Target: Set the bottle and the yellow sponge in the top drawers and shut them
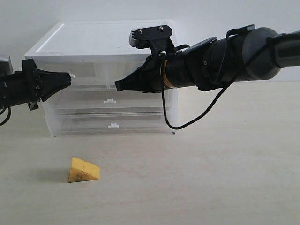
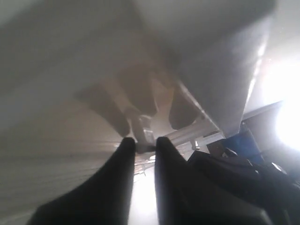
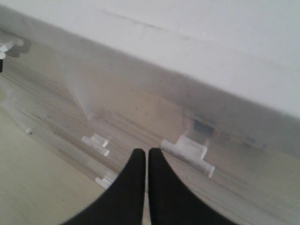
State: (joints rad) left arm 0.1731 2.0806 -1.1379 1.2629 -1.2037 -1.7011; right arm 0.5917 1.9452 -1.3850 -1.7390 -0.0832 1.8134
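Note:
The yellow sponge (image 1: 84, 170) lies on the table in front of the white-topped cabinet (image 1: 103, 37). My left gripper (image 1: 70, 77) (image 2: 142, 143) is at the left top drawer (image 1: 91, 75), its fingertips pinched on that drawer's small tab handle (image 2: 143, 133). The right gripper (image 1: 117, 86) (image 3: 146, 152) is shut and empty, its tip close to the front of the right top drawer (image 1: 123, 70), beside a white tab handle (image 3: 187, 151). Both top drawers look pushed in. The bottle does not show clearly; a blurred blue patch (image 2: 244, 140) appears in the left wrist view.
Two full-width clear drawers sit below, each with a white tab (image 1: 109, 100) (image 1: 113, 124). The right arm (image 1: 225, 56) crosses in front of the cabinet's right half, a black cable (image 1: 187, 123) hanging from it. The cabinet stands at the back of the pale table (image 1: 201, 178).

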